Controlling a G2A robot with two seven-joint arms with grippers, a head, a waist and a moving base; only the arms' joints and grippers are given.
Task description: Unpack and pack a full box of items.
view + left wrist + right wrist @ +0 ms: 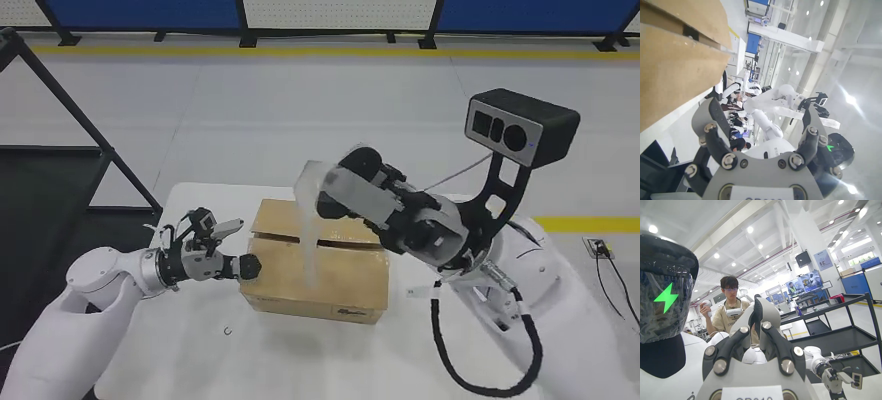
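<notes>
Top view. A box [350, 275] sits mid-table [330, 360], lid closed. The right gripper [322, 185] is raised above the box's top and clenched on the upper end of a pale strip [310, 240]. The strip's long axis runs almost straight down from the pincer, and its lower end hangs free in the air above the box. The left gripper [218, 220] is low beside the box's left end, fingers spread and empty, and is much the nearer of the two to the cardboard.

Left wrist view. Box [677, 56] wall close to the released left gripper [762, 108]; strip [829, 122] hanging from the far arm.

Right wrist view. Right gripper [756, 302], fingertips pressed together.

Judged step: stripping the seal before unpacking. The box lies directly below the holding pincer, and the strip is already off it, with the left gripper placed to steady the box
</notes>
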